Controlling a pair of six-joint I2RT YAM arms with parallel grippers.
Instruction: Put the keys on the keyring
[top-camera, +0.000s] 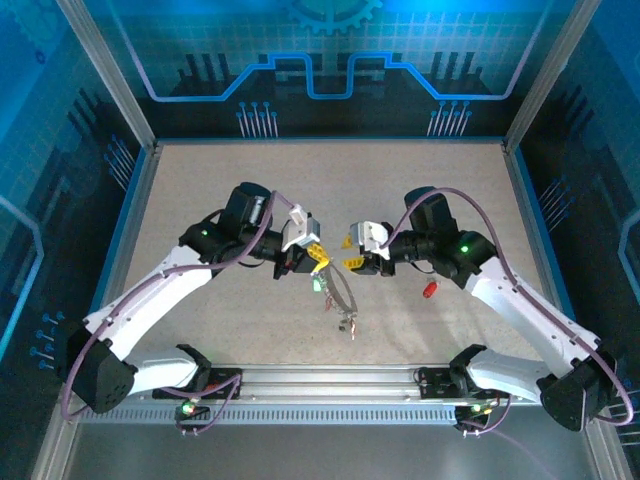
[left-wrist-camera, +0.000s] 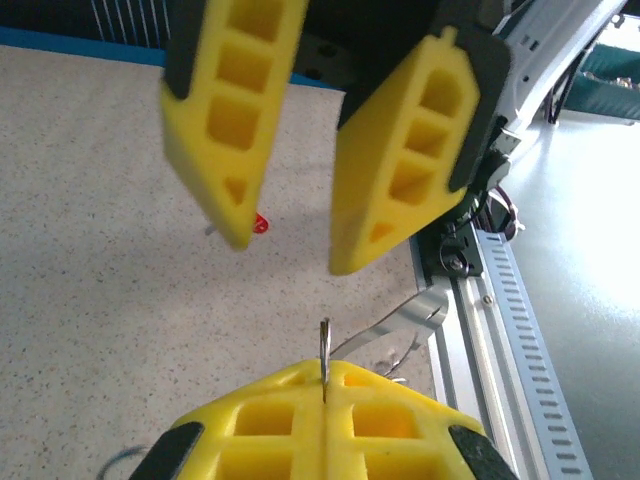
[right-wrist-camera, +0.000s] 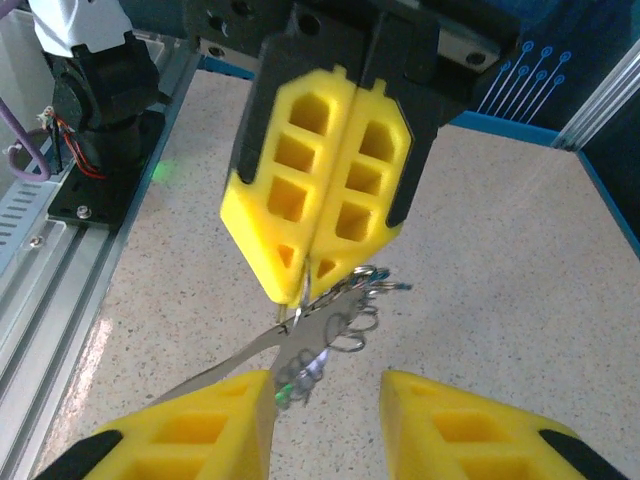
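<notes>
My left gripper (top-camera: 317, 262) is shut on the keyring (top-camera: 340, 296), a thin dark loop hanging below it above the table. In the left wrist view the band's edge (left-wrist-camera: 324, 352) sticks up from between the closed pads of the left gripper (left-wrist-camera: 325, 378). Several keys hang on the ring; one has a green head (right-wrist-camera: 285, 384), and small rings (right-wrist-camera: 352, 322) cluster beside it. My right gripper (right-wrist-camera: 325, 405) faces the left one, open, its fingers short of the hanging ring and apart from it. A plain red key (top-camera: 431, 290) lies on the table under the right arm.
The speckled beige table (top-camera: 200, 200) has a metal rail (top-camera: 330, 378) along its near edge, with both arm bases on it. Blue walls and aluminium posts enclose the other sides. The two grippers are nearly tip to tip at the table's middle.
</notes>
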